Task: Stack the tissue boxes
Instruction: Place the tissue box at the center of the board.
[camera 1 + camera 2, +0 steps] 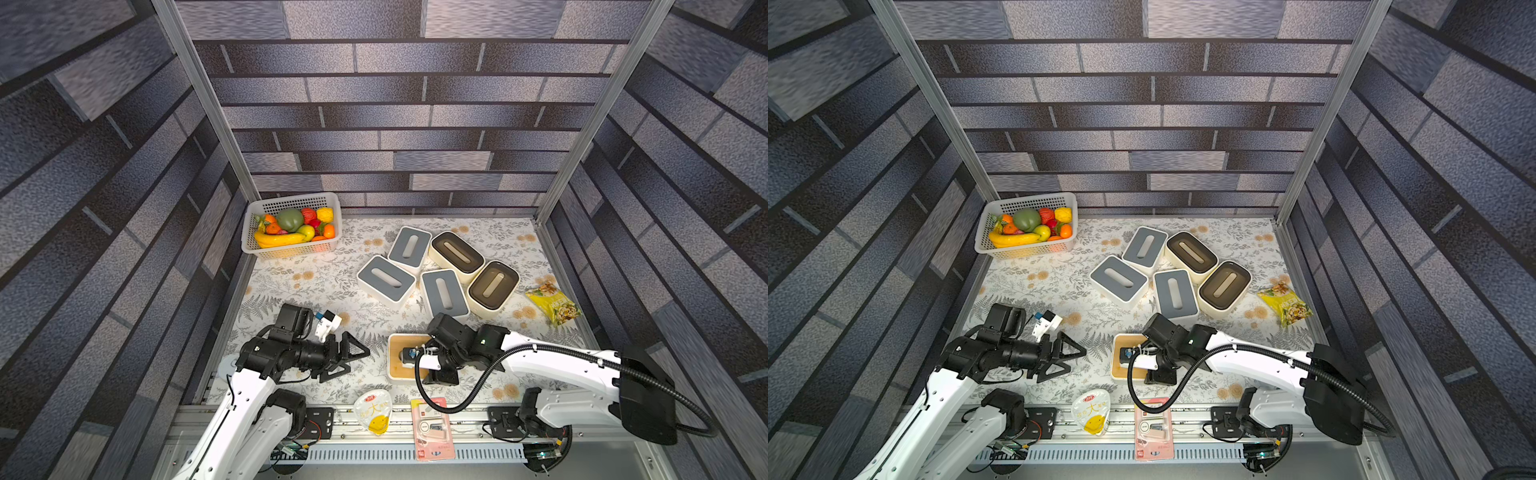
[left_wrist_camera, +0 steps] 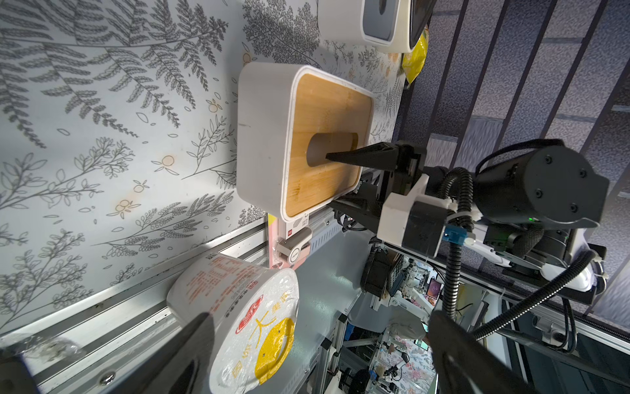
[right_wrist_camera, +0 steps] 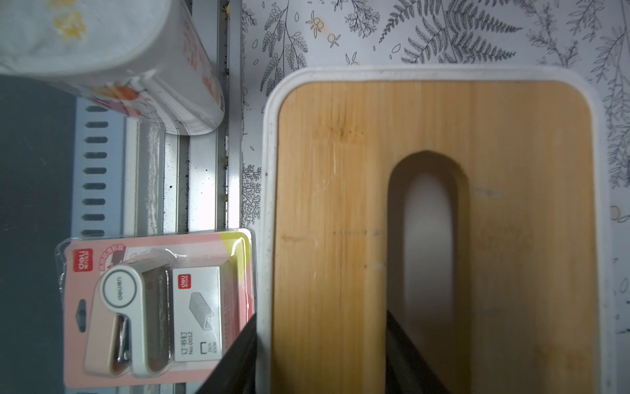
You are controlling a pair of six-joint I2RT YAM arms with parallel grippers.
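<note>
The white tissue box [image 2: 262, 136] carries a slotted light-wood lid [image 2: 327, 102].

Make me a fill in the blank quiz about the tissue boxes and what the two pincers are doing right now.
1. The right pincer is shut on the tissue box whose lid is made of ____.
2. The left pincer stands ____ and holds nothing.
3. The grey-lidded boxes number ____.
4. The white basket in the far corner holds ____.

Missing words: wood; open; three; fruit.
</note>
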